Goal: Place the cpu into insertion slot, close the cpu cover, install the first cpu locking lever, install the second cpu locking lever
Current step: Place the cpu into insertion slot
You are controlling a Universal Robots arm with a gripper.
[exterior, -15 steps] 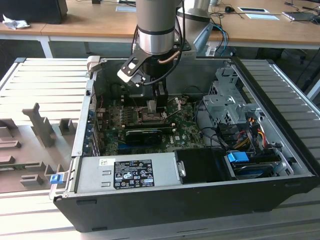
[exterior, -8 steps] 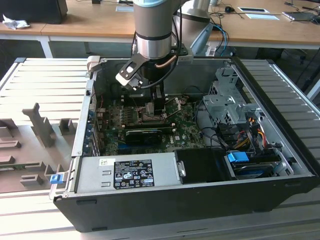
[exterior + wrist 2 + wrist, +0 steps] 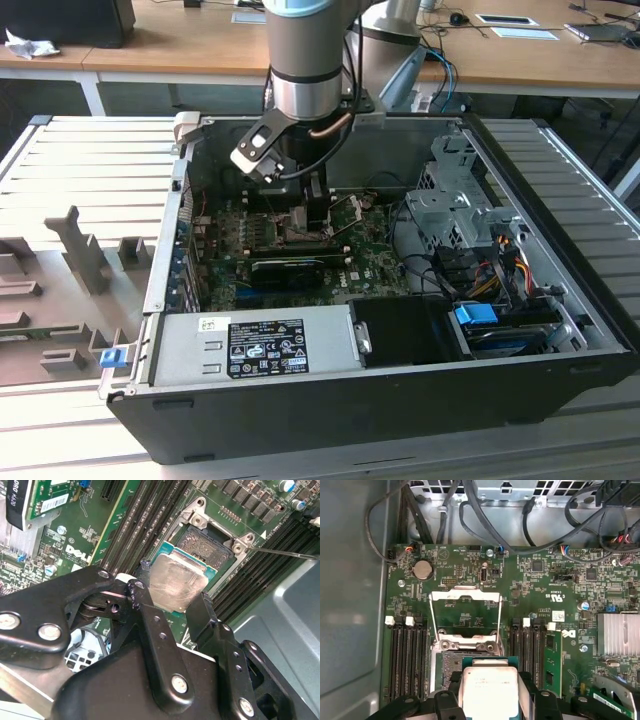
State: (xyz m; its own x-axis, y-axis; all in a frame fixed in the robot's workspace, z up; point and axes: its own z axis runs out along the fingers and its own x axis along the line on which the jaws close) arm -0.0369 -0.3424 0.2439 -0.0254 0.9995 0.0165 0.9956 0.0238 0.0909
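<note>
1. One gripper [image 3: 172, 586] is clamped on the cpu [image 3: 177, 582], with a black finger [image 3: 141, 592] pressed against each of two opposite edges of the chip; this shows in both wrist views.
2. The cpu is held with its silvery top up and slightly tilted over one edge of the insertion slot [image 3: 207, 545]. It covers part of the slot, and part of the dark pin field lies bare beyond the chip. I cannot tell whether chip and slot touch.
3. The cpu cover [image 3: 465, 596] stands raised open on the side of the insertion slot away from the gripper, and the green board [image 3: 540, 595] shows through its square opening.
4. Long black memory slots [image 3: 407, 660] run along both flanks of the insertion slot.
5. In the exterior view the arm [image 3: 305, 50] reaches down into the open computer case [image 3: 350, 420], with the gripper low over the insertion slot.
</note>
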